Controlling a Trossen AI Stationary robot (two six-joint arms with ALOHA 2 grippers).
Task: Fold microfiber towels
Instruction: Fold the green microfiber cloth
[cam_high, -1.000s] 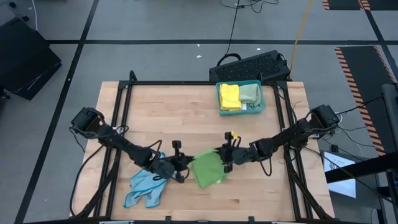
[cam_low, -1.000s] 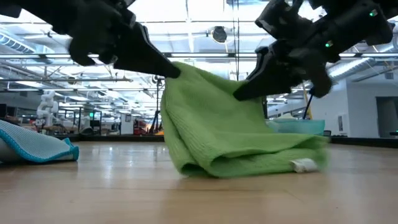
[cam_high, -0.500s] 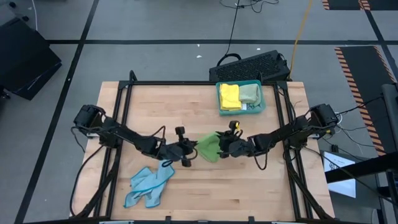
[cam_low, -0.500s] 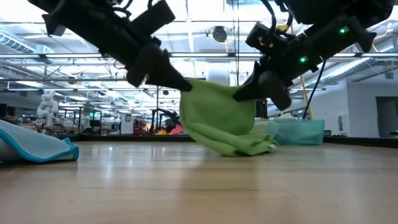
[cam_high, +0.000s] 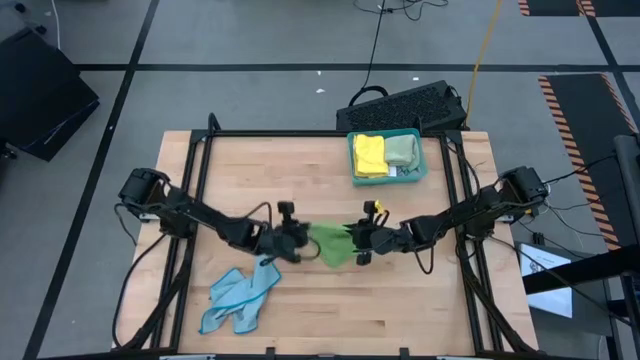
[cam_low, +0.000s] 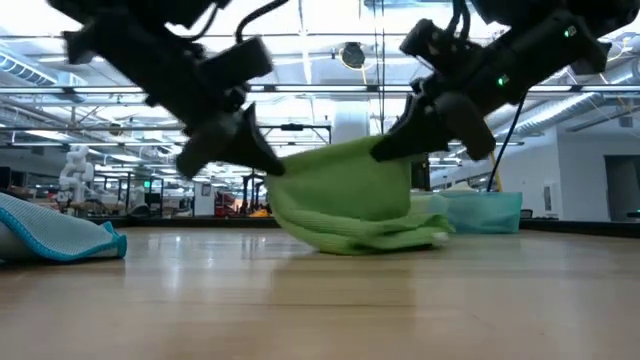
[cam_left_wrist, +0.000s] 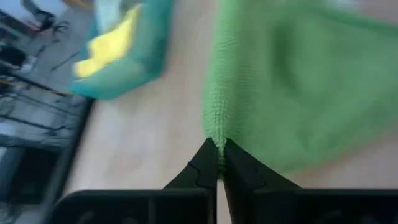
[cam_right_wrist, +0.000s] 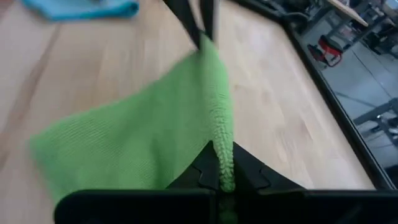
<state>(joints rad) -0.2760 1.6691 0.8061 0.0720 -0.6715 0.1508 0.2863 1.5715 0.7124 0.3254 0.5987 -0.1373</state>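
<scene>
At about eight o'clock on the wooden counter (cam_high: 300, 175), seen from above, a light blue towel (cam_high: 236, 301) lies crumpled and untouched; the low view shows it (cam_low: 55, 238) at the far left edge. Just inward of it, the left arm reaches toward the centre, and the left pincer (cam_high: 297, 241) is clamped tight on one corner of the bright green towel (cam_high: 332, 243). The left wrist view shows its two dark fingers (cam_left_wrist: 202, 171) pressed together with the green hem caught between them (cam_left_wrist: 217, 149).

The bright green towel sits near the counter's centre, slightly toward six o'clock, stretched between the two arms. In the low view its upper edge is lifted while the bunched lower folds rest on the counter (cam_low: 352, 205).

From the three o'clock side the right pincer (cam_high: 362, 247) grips the opposite corner, its fingers (cam_right_wrist: 245, 171) closed on the cloth (cam_right_wrist: 137, 137).

At about one o'clock, near the far edge, a teal plastic tray (cam_high: 420, 170) holds a folded yellow towel (cam_high: 370, 155) beside a pale green towel (cam_high: 402, 151). Beyond the counter at that edge lies a black speckled case on the floor.
</scene>
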